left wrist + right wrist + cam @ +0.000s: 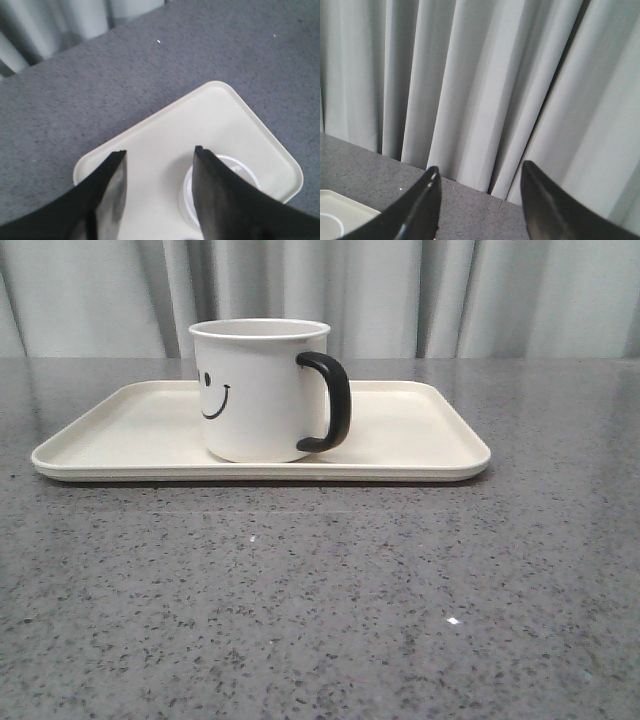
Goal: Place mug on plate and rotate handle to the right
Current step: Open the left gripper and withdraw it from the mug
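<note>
Standing on the plate (420,430) mid-frame, the mug (255,390) points its handle (330,400) right; left gripper (159,160) hangs above, nearer, both grippers spread wide, empty.

Front camera low, level across desk (320,590), close on plate (420,430), left wrist above plate (220,115) looking down, right wrist facing curtain (480,75), plate corner (340,207) shared

A dark grey speckled stone-look desk (320,600) carries a single cream rectangular plate (420,430) with rounded corners and a low rim, lying flat toward the desk's far side.
</note>
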Controlling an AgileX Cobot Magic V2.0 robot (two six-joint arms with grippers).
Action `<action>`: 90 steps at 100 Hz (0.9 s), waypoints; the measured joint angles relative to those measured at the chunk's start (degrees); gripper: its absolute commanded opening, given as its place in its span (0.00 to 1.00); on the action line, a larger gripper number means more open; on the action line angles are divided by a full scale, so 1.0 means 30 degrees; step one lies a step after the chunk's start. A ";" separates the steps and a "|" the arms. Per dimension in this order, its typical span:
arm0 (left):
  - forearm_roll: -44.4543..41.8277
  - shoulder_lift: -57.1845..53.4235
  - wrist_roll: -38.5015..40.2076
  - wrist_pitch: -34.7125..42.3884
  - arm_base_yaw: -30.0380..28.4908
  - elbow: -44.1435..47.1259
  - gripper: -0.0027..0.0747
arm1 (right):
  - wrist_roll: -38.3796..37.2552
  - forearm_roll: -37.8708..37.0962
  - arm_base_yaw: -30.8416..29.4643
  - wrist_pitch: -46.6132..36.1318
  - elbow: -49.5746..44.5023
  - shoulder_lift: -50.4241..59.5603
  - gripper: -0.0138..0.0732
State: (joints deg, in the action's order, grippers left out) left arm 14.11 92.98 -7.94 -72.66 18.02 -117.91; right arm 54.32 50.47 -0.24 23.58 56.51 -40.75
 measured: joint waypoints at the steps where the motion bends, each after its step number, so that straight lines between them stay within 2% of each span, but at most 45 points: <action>1: 0.0000 -0.0096 0.0000 0.0000 -0.0154 0.0000 0.42 | 0.0000 0.0000 0.0000 0.0000 0.0000 0.0000 0.60; 14: -0.0335 -0.2016 0.0000 -0.0042 -0.1695 -0.0014 0.41 | 0.0000 0.0000 0.0000 0.0000 0.0000 -0.0040 0.60; 21: -0.0716 -0.3028 0.0000 -0.0079 -0.2590 -0.0046 0.35 | 0.0000 0.0000 0.0000 0.0000 0.0000 -0.0134 0.60; 28: -0.1178 -0.4007 0.0000 -0.0106 -0.3474 -0.0046 0.25 | 0.0000 0.0000 0.0000 0.0000 0.0000 -0.0361 0.60; 40: -0.2091 -0.5607 0.0000 -0.0152 -0.4851 0.0465 0.01 | 0.0000 0.0000 0.0000 0.0000 0.0045 -0.0831 0.60; 59: -0.3421 -0.7776 0.0000 -0.0192 -0.6139 0.2260 0.01 | 0.0000 -0.0035 0.0000 0.0860 0.0790 -0.1733 0.60; 90: -0.3803 -0.9592 0.0000 -0.0265 -0.6249 0.5857 0.01 | 0.0000 -0.0146 0.0187 0.4504 0.4620 -0.4744 0.60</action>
State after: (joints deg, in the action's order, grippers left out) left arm 2.70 64.20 -7.94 -73.45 -0.73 -100.34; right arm 54.32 50.03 0.32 37.09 70.37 -54.98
